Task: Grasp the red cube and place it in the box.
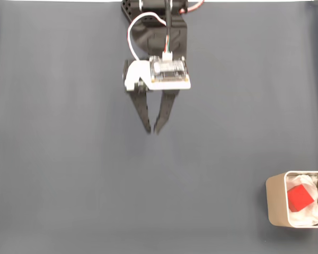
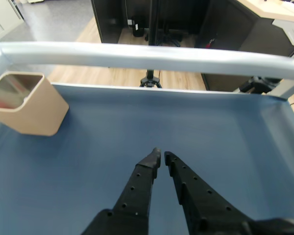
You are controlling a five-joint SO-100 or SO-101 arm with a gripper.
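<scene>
Fixed view: the red cube (image 1: 300, 197) lies inside the box (image 1: 274, 203), on its white paper lining (image 1: 312, 211). The gripper (image 1: 152, 128) hangs well apart from the box over the blue surface (image 1: 69, 159), its 2 fingers (image 1: 143, 111) nearly closed and empty. Little risk remains; a return sweep could nudge the thin-walled box.
</scene>
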